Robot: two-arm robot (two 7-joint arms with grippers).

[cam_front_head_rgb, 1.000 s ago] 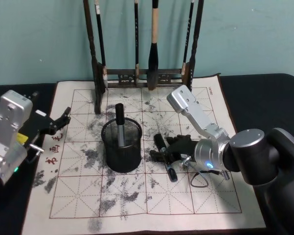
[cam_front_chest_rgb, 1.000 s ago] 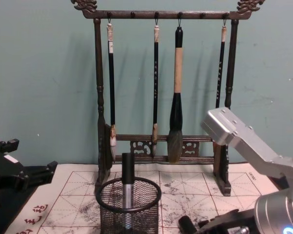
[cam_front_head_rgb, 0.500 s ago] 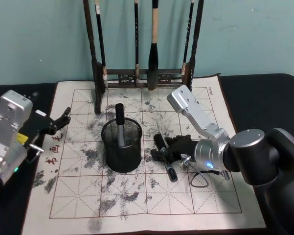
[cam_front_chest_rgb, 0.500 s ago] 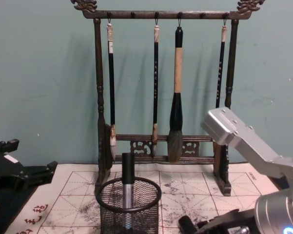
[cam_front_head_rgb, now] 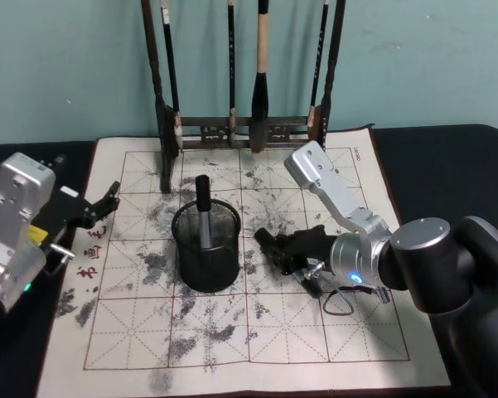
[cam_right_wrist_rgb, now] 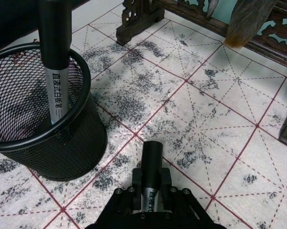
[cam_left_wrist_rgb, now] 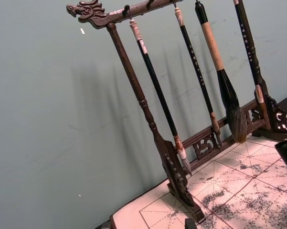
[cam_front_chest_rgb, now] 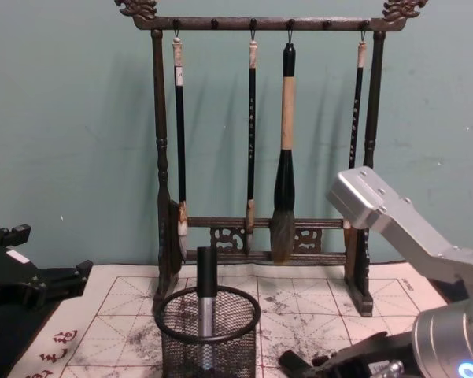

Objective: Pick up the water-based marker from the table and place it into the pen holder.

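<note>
though nothing new has reached the cup yet, the pick-up half looks done: the right gripper has its fingers clamped on the black-capped, grey-barrelled water-based marker, with the cap end sticking out past the fingertips. the marker lies nearly level in the grasp; it seems just clear of the ink-spattered, red-gridded white calligraphy mat, though i cannot tell that for sure.

the round black wire-mesh pen holder stands just beside the gripper, ahead of the cap end and a little off to one side, apart from it. a second marker of the same make stands upright inside the cup.

what is left, as i judge it, is the whole placing half: raise the marker above the rim, tip it upright, carry it over the opening, and let go.

the left gripper is parked well away from the cup, fingers apart, holding nothing.
</note>
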